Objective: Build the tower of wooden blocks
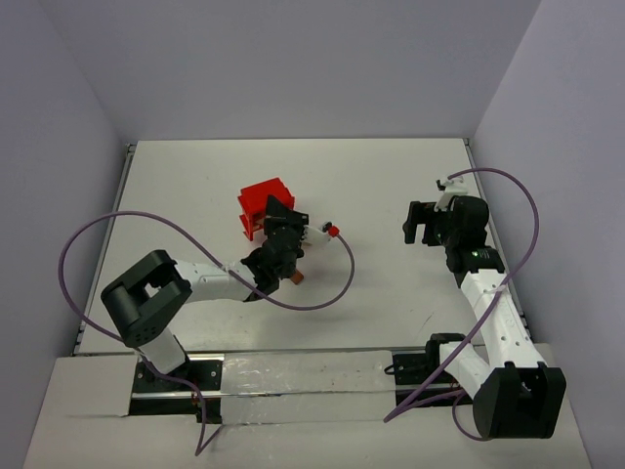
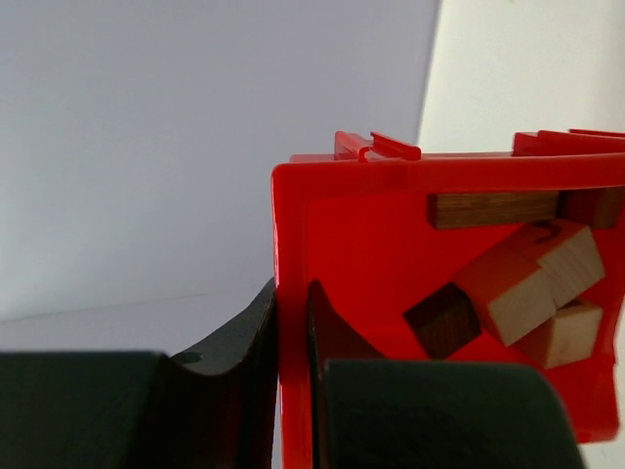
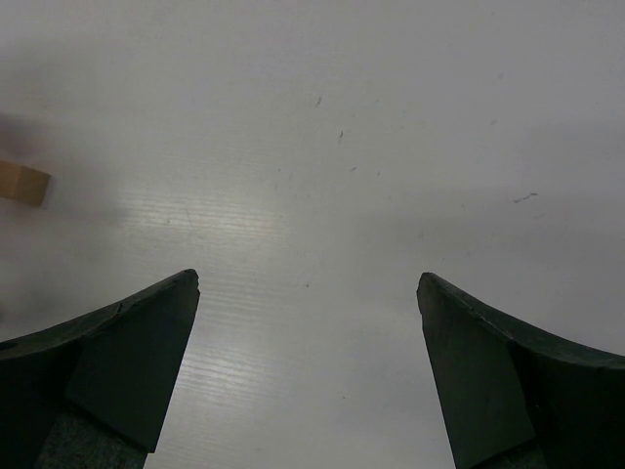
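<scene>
In the left wrist view wood blocks (image 2: 513, 288) were seen: tan and dark pieces heaped in a corner of the red bin (image 2: 361, 244), with a brown bar (image 2: 493, 208) against its far wall. From above, the bin's inside could not be made out behind the left pincer (image 1: 276, 225). A lone reddish block (image 1: 296, 277) was seen on the surface (image 1: 371, 176) just beside that arm. A tan block (image 3: 21, 184) was caught at the left edge of the right wrist view.

The left pincer was clamped tight on the bin's wall, one finger (image 2: 256, 332) outside and one inside. The right pincer (image 3: 308, 283) was spread wide over bare surface, nothing held or touched — well apart from the bin.

Open surface was seen between the two arms — the right pincer was placed nearer the right edge than the bin.
</scene>
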Tool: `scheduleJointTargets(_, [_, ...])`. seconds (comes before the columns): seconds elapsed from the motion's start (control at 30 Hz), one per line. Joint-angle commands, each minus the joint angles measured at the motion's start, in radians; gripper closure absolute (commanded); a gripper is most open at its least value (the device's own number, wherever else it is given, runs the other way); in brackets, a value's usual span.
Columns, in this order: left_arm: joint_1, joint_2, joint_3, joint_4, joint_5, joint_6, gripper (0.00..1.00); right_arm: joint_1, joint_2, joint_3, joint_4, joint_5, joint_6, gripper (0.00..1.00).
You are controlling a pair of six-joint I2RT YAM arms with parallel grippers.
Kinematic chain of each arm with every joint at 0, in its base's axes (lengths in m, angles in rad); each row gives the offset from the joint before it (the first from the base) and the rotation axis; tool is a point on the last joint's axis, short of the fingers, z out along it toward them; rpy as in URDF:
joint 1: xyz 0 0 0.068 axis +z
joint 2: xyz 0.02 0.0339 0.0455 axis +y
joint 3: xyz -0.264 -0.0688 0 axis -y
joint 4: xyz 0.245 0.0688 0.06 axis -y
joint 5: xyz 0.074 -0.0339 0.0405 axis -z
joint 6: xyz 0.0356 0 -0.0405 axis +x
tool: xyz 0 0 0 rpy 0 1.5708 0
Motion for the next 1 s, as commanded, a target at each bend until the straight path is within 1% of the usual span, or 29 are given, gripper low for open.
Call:
scheduleJointTargets(0.0, [-0.024,0.025,0.04,0.271,-0.04,0.123,1.0,-0.008,-0.001,0.052,0.005,0.002,-0.005,0.0])
scheduleJointTargets(0.1, [-0.028,0.032,0.06,0.236,-0.05,0.097,1.0,-0.008,-0.007,0.05,0.005,0.002,-0.005,0.0])
scheduleJointTargets(0.17, [-0.028,0.043,0.053,0.267,-0.049,0.127,1.0,-0.007,-0.011,0.048,0.005,0.003,-0.005,0.0])
scheduleJointTargets(0.3, [-0.039,0.072,0.048,0.273,-0.053,0.119,1.0,-0.008,-0.004,0.052,0.006,-0.002,-0.003,0.0])
scheduleJointTargets(0.4, [-0.045,0.137,0.046,0.377,-0.059,0.193,1.0,-0.008,-0.004,0.054,0.002,-0.001,-0.005,0.0])
scheduleJointTargets(0.47, [-0.046,0.159,0.035,0.433,-0.059,0.212,1.0,-0.008,-0.01,0.053,0.002,0.001,-0.005,0.0])
scheduleJointTargets(0.5, [-0.051,0.204,0.021,0.482,-0.058,0.245,1.0,-0.008,-0.016,0.05,0.003,0.004,-0.006,0.0])
scheduleJointTargets(0.6, [-0.051,0.237,0.003,0.536,-0.062,0.246,1.0,-0.011,-0.028,0.045,0.0,0.008,-0.007,0.0])
scheduleJointTargets(0.73, [-0.051,0.238,-0.001,0.504,-0.078,0.197,1.0,-0.015,-0.028,0.045,0.0,0.003,-0.006,0.0])
scheduleJointTargets(0.97, [-0.05,0.229,0.004,0.52,-0.082,0.176,1.0,-0.015,-0.016,0.049,-0.001,0.001,-0.006,0.0])
